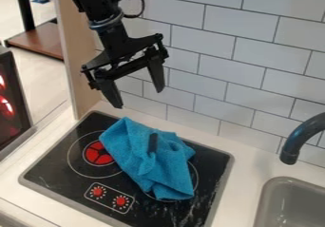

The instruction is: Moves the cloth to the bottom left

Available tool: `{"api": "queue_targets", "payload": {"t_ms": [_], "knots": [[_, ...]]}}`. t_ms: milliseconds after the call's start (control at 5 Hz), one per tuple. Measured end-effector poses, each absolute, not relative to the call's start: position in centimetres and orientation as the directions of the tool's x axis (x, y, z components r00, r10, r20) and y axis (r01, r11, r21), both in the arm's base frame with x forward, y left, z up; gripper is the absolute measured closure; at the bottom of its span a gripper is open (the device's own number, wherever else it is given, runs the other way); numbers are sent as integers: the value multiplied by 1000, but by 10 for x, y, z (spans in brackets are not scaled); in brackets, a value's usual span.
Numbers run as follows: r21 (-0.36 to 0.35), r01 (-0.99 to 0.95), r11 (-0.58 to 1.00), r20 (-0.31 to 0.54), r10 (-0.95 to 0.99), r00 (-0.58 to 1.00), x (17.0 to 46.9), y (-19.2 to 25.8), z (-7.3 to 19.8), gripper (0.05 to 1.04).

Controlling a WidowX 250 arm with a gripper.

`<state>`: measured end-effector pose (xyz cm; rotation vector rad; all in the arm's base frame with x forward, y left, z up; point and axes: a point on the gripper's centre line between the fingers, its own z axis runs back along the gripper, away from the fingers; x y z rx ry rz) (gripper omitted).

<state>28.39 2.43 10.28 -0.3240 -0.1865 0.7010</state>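
The gripper [138, 97] hangs open above the back edge of the stove, its two fingers spread and pointing down with nothing between them. Below it and slightly to the right, a crumpled blue cloth [143, 157] lies on the black stove top [57, 174]. The cloth spans the stove's middle, partly over the right burner ring and touching the left ring's edge. A small dark object or mark [153, 142] shows on the cloth; I cannot tell which.
Two red knobs [120, 201] are at the stove's front. A grey sink [292, 207] with a dark faucet [301, 138] stands at the right. White tiled wall [254, 50] rises behind, and a wooden panel [79, 55] stands at the back left.
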Motion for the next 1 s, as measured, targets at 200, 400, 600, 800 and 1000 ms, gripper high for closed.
{"api": "queue_targets", "payload": {"t_ms": [200, 400, 600, 800, 1000], "knots": [[-344, -610, 714, 39, 659, 751, 282, 23, 96, 82], [-345, -640, 687, 50, 695, 718, 293, 20, 82, 82], [-343, -648, 680, 44, 700, 712, 301, 9, 59, 82], [-340, -649, 681, 63, 704, 707, 304, 0, 36, 82], [-352, -655, 669, 37, 709, 704, 307, -6, 14, 82]]}}
